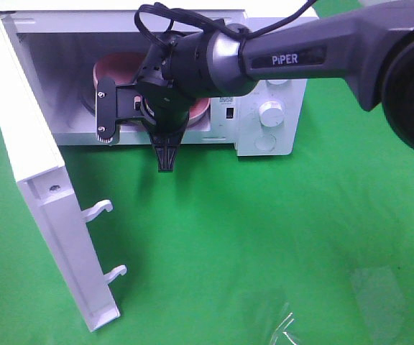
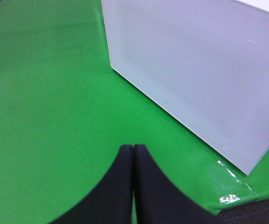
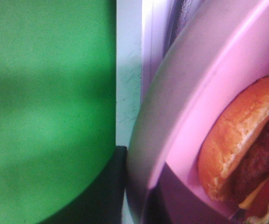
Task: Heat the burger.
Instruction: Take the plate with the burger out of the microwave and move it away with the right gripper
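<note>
The burger (image 3: 246, 154) lies on the round pink plate (image 3: 181, 107); it shows only in the right wrist view, with a golden-brown bun, a dark patty and a bit of green at the corner. In the high view the plate (image 1: 117, 68) sits inside the open white microwave (image 1: 272, 136), and the right arm hides the burger. My right gripper (image 1: 165, 159) points down at the plate's front rim by the microwave's sill, its narrow fingers closed on the rim. My left gripper (image 2: 133, 154) is shut and empty over the green cloth beside the microwave's wall (image 2: 195, 70).
The microwave door (image 1: 27, 144) stands swung open to the left, with two white latch hooks (image 1: 99, 210) sticking out. Its control knob (image 1: 272, 111) is on the right panel. A clear plastic scrap (image 1: 286, 330) lies on the green cloth at the front.
</note>
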